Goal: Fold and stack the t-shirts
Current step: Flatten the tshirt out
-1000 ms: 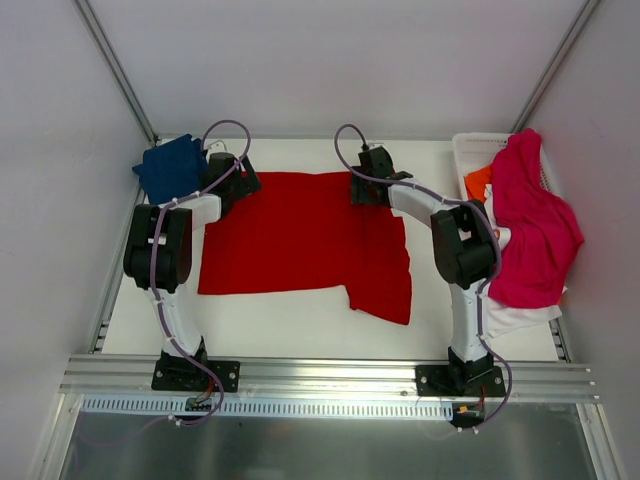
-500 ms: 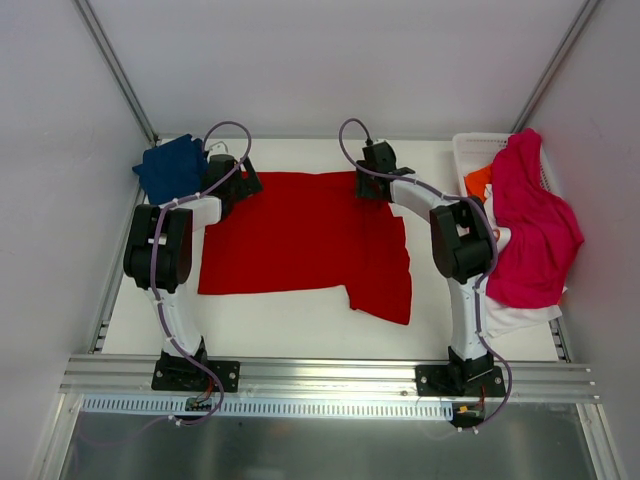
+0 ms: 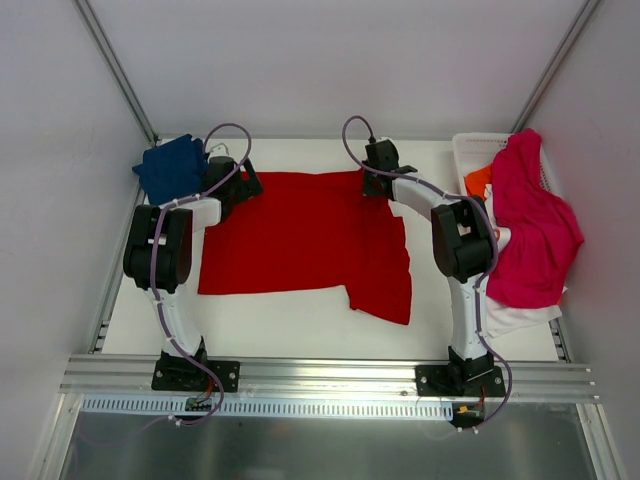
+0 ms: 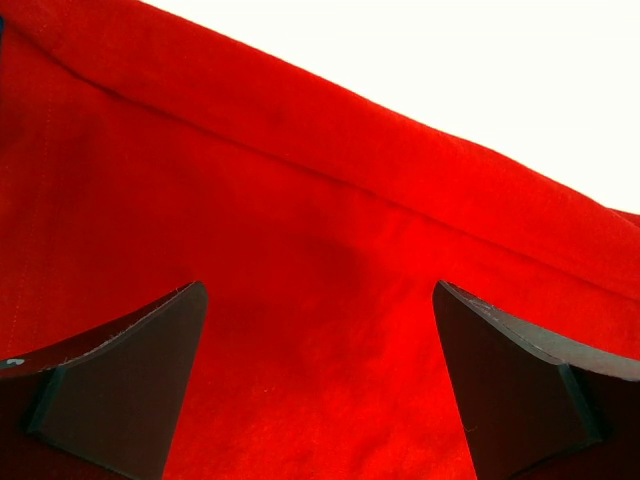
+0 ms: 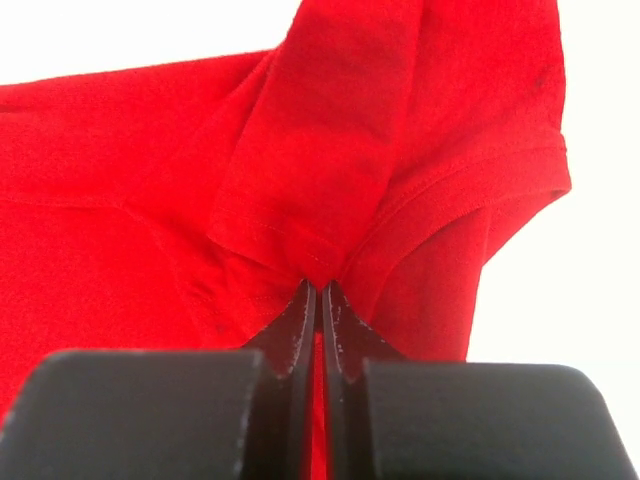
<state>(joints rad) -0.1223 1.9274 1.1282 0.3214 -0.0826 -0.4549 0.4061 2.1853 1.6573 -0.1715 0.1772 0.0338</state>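
**Right fingers pinch the red shirt, left fingers wait open**

The fingers of the right gripper [image 5: 320,292] are pressed together, and between their tips they nip a small ridge of the bright red t-shirt of soft cloth [image 3: 300,235], close to a short sleeve with a stitched hem. The fingers of the left gripper [image 4: 320,335] stand wide apart just above the same cloth and grasp nothing. The two grippers are at the far edge of the shirt, one at each far corner.

I think the main danger is the small bite. Only a thin fold sits at the very tips, so a quick pull may let the cloth slip out. If the right arm lifts alone while the left one is not closed, the shirt may be dragged to one side and the fold may come out crooked. The left gripper is also near the crumpled navy blue shirt [image 3: 170,168], and a careless closing there could catch it too.

The red t-shirt lies spread on the white table [image 3: 300,325], wide and mostly flat. Its right part hangs nearer to the arm bases than the rest, with soft creases. At the right, a magenta-pink shirt [image 3: 535,220] is draped over a white plastic basket [image 3: 462,150], with some orange cloth [image 3: 478,180] inside it and white cloth [image 3: 515,318] under it.
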